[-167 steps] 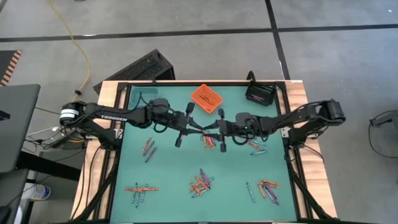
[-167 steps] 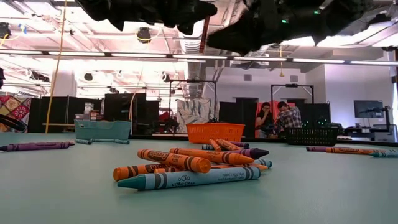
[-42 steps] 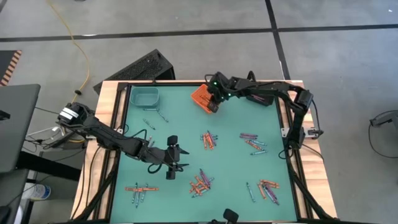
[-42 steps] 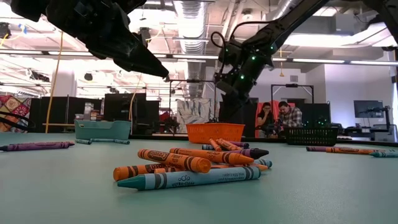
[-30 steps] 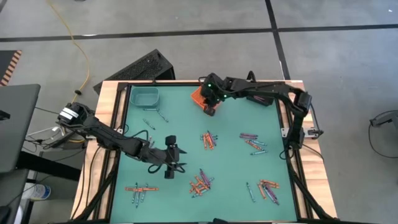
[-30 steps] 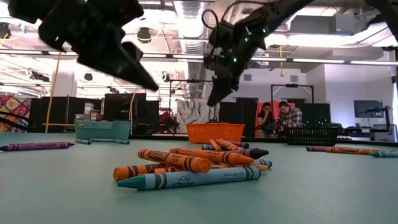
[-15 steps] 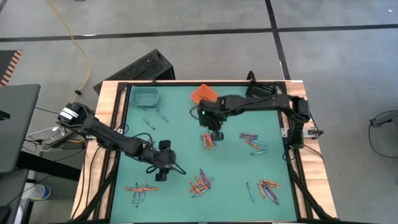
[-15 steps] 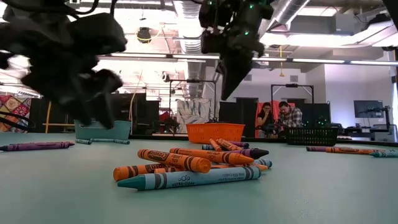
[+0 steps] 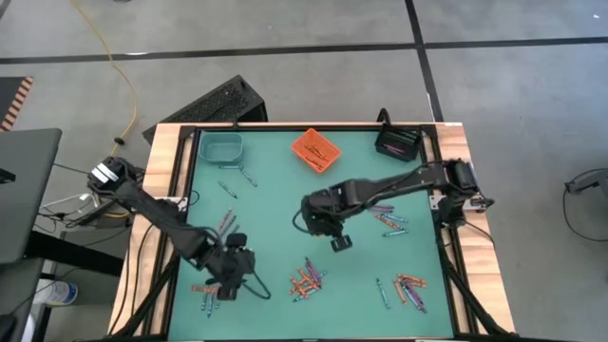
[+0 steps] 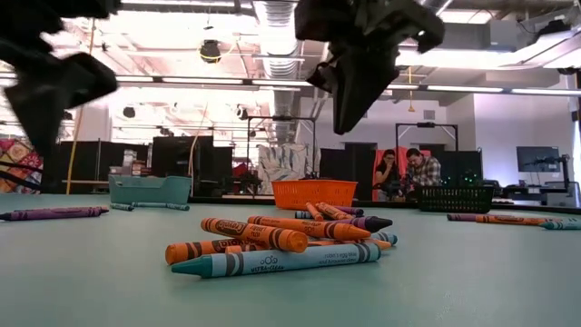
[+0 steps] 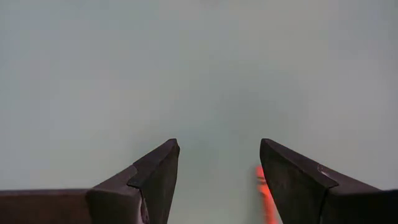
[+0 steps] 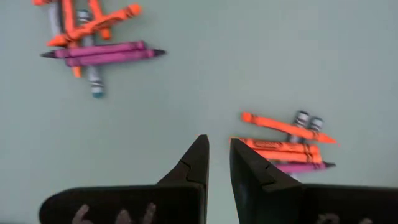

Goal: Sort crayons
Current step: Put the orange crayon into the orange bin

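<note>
Green table surface point(image 9: 266, 204), framed in wood, carrying the crayons point(image 9: 306, 277) in scattered clusters: one heap near the front centre, one at the front left point(image 9: 211, 288), others toward the right side point(image 9: 389, 220) and front right point(image 9: 408, 287), and a few loose sticks near the teal bin point(image 9: 220, 147) at the far left. An orange bin point(image 9: 314, 150) at the far centre already holds some crayons; a black bin point(image 9: 398, 143) stands at the far right corner. The step in hand appears to be the approach to a fresh pickup, with neither gripper holding anything. The right gripper point(image 9: 338, 241) reaches across to mid-table, pointing downward above bare surface with orange and purple crayons close ahead point(image 12: 283, 146); its fingers point(image 12: 193, 163) stand nearly together, a narrow gap between them, and would need to part before straddling a single stick. The left gripper point(image 9: 226, 275) is low over the front left, beside that cluster, jaws wide apart point(image 11: 217, 168), one orange crayon point(image 11: 264, 186) showing just inside a fingertip. The next move probably calls for centring on one crayon clear of its neighbours.
</note>
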`<state>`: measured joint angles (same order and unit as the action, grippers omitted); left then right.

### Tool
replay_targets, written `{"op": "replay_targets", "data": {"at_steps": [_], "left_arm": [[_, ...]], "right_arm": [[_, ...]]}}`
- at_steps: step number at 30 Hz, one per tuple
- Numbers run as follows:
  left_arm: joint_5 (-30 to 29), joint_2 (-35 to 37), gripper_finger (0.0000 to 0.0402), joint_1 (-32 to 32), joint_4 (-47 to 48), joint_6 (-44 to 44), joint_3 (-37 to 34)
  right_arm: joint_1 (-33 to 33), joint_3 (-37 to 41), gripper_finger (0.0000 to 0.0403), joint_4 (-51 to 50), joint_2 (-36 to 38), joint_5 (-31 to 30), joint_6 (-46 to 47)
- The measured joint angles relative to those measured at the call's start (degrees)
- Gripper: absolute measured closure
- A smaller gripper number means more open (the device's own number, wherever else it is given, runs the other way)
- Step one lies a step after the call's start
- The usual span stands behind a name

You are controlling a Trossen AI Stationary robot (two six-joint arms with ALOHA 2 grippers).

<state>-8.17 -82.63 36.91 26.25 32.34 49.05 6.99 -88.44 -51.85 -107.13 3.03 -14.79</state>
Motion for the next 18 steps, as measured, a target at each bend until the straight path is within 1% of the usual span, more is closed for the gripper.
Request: {"op": "replay_targets", "data": {"at_steps": [5, 8, 13, 18], "left_arm": [[-0.19, 0.00, 0.0187, 4.59, 0.57, 8.97, 0.10], [-2.16, 0.01, 0.0187, 7.37, 1.46, 13.81, 0.10], [-4.52, 0.02, 0.0187, 11.24, 1.62, 17.68, 0.10], [-6.66, -0.40, 0.0187, 13.18, 3.93, 20.38, 0.10]], "right_arm": [[2.83, 0.00, 0.0346, 0.48, 0.00, -0.01, 0.57], [4.19, 0.00, 0.0346, 0.85, 0.00, -0.01, 1.20], [6.27, 0.00, 0.0346, 1.24, 0.00, -0.01, 1.25], [7.72, 0.00, 0.0346, 1.41, 0.00, -0.03, 1.40]]}}
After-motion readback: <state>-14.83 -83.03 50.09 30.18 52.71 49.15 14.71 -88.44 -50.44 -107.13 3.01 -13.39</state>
